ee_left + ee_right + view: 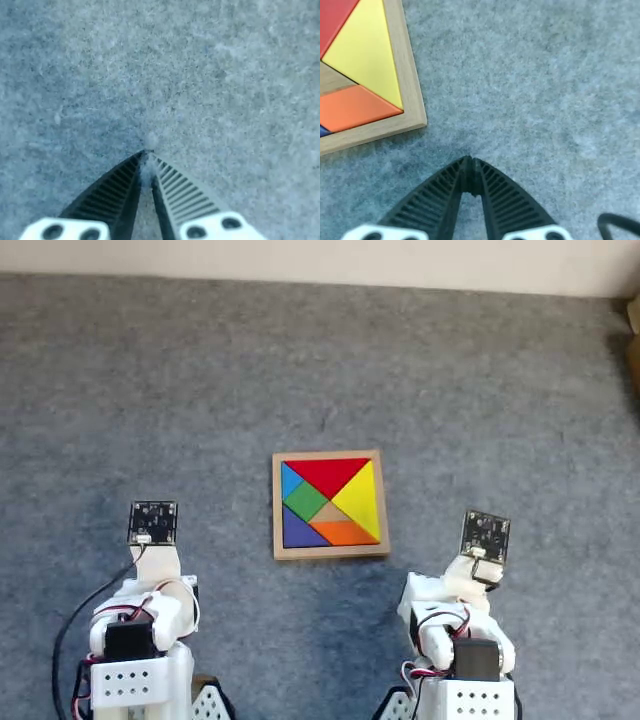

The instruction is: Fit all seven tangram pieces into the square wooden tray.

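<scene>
The wooden tray point(329, 554) lies flat on the grey carpet point(450, 390), between my 2 arms and a little ahead of them. Inside it I count 6 coloured pieces packed edge to edge: a red triangle point(328, 474) along the far side, a yellow triangle point(360, 502) on my right, a light blue triangle point(289, 482), a green square point(306, 502), a dark blue triangle point(295, 530) and an orange piece point(346, 533) along the near side. In the middle sits a small wood-coloured triangle point(328, 512); I cannot tell whether that is a 7th piece or bare tray floor.

My right gripper point(470, 166) is closed on nothing, its tips pressed together over the carpet, near the tray's closest right corner but not touching it. My left gripper point(148, 156) is also closed and empty, tips meeting above bare carpet, well apart from the tray.
</scene>
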